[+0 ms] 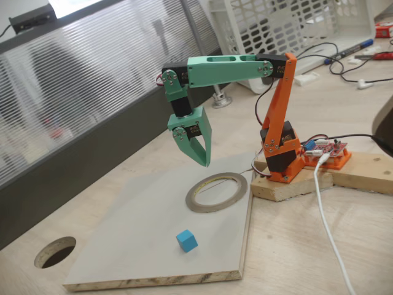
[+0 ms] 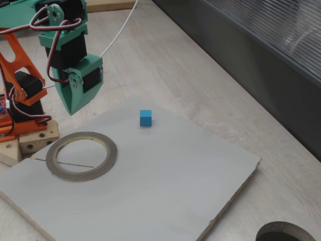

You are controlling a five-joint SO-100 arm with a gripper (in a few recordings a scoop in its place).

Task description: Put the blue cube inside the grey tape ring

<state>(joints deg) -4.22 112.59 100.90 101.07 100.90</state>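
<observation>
Grey board (image 1: 123, 227) on a wooden desk: 1 blue cube (image 1: 186, 240) lies outside 1 grey tape ring (image 1: 217, 192), apart from it. 1 green gripper (image 1: 202, 161), jaws together and empty, hangs above the ring.

The green gripper (image 1: 201, 158) hangs in the air above the pale board (image 1: 123, 246), its fingers pointing down and drawn together to a tip, with nothing between them. It hovers just above and to the left of the grey tape ring (image 1: 217, 192), which lies flat on the board's far right part, close to the arm's orange base (image 1: 282, 153). The blue cube (image 1: 186, 239) sits alone on the board nearer the camera, apart from the ring and from the gripper. A dark round hole (image 1: 55, 252) is cut through the desk just left of the board. A white cable (image 1: 328, 227) trails across the desk at right.
</observation>
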